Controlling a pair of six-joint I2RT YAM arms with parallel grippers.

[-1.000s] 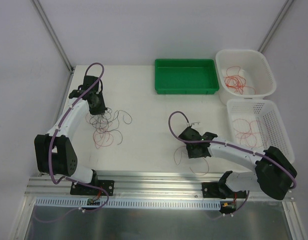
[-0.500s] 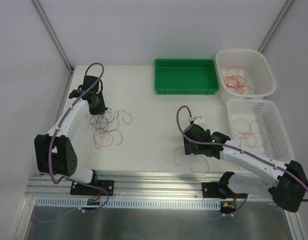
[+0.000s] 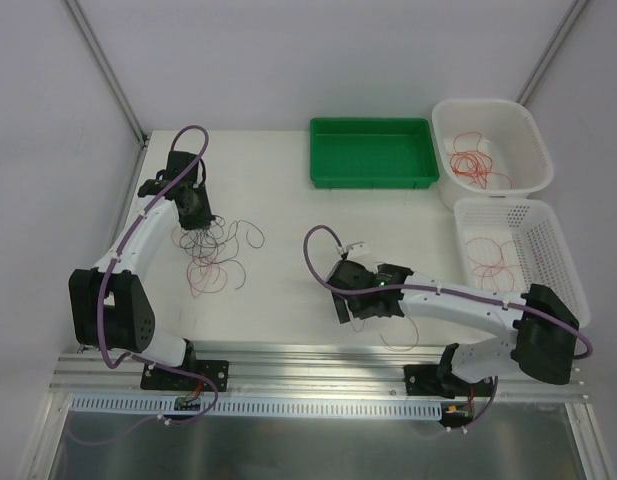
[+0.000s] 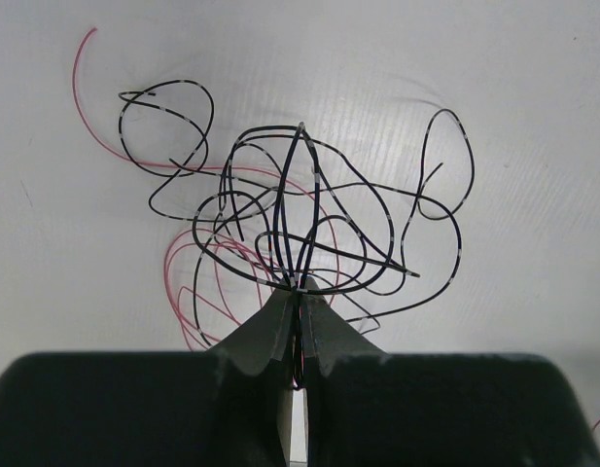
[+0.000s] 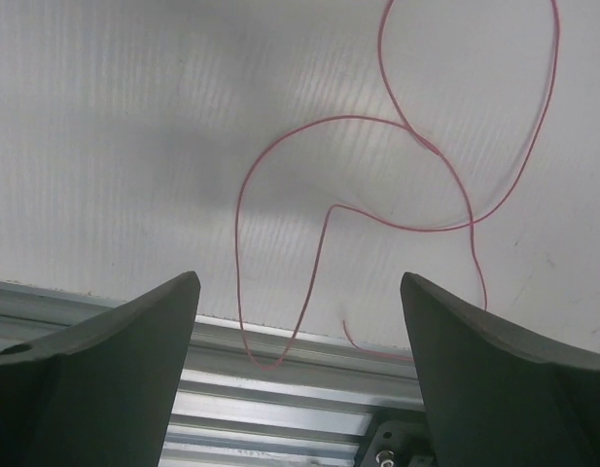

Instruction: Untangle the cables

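Observation:
A tangle of black and red cables (image 3: 216,255) lies on the white table at the left. My left gripper (image 3: 196,215) is shut on a bunch of its black strands, which fan out in loops from the pinched jaws (image 4: 300,287); thin red cables (image 4: 197,292) curl beneath them. My right gripper (image 3: 346,308) stands open near the table's front edge, with nothing between its wide-apart fingers (image 5: 300,282). A single red cable (image 5: 237,253) lies loose on the table ahead of it and droops over the front edge. Part of that cable (image 3: 413,338) shows beside the right arm.
A green tray (image 3: 373,183) sits at the back centre. A white tub (image 3: 488,103) and a white slotted basket (image 3: 573,260) at the right each hold red cables. An aluminium rail (image 5: 280,389) runs along the table's near edge.
My right arm has swung left along the front edge and its jaws have spread wider. The left arm and the tangle have not moved.

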